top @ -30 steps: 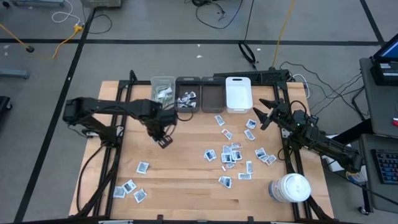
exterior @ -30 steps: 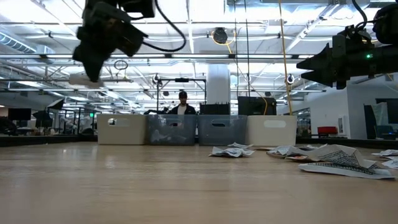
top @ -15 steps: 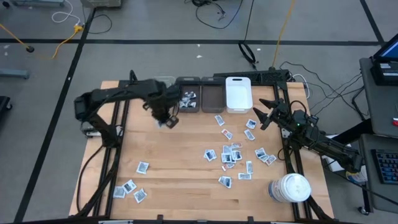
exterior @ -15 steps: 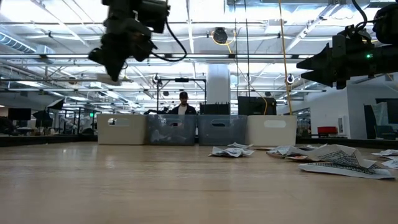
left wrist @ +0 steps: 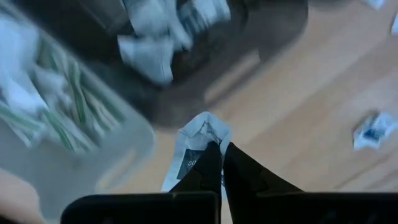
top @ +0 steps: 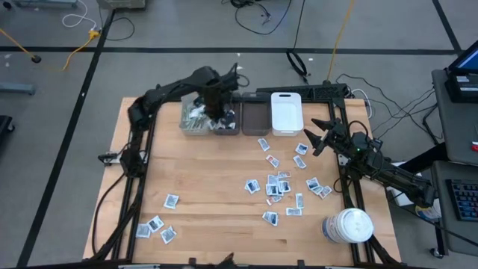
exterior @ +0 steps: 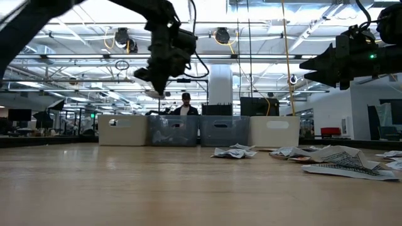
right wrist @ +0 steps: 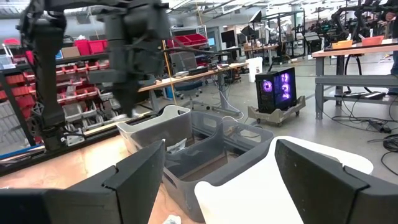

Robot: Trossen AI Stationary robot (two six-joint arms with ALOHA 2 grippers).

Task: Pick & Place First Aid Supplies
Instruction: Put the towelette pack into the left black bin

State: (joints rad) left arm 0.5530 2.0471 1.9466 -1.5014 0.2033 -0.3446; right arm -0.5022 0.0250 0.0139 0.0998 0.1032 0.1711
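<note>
My left gripper [top: 217, 113] hangs over the row of bins at the table's far edge, shut on one small white sachet [left wrist: 198, 144]. Below it are a clear bin [top: 194, 116] holding pale greenish strips and a dark bin [top: 226, 119] holding sachets. Many more sachets [top: 275, 185] lie flat and scattered on the wood right of the middle, and a few [top: 155, 224] near the front left. My right gripper [top: 317, 137] waits open at the table's right edge with nothing between its fingers. My left gripper pinches the sachet between its two fingertips [left wrist: 210, 167], which point down from above. They are on the sachet's edge [left wrist: 200, 154]. The sachet is crumpled, lifted clear, and sticks out past the fingertips over the near walls of the bins.
Right of the two filled bins stand another dark bin [top: 255, 116] and a white bin [top: 286, 112]. A large white round jar [top: 348, 226] stands at the front right corner. Bare wood lies across the table's left middle. A person shows far off in the room [exterior: 184, 108].
My left gripper has swung from over the table's left middle toward the far edge and to the right, ending above the bins. It stays shut, and the sachet has travelled with it clear of the table.
</note>
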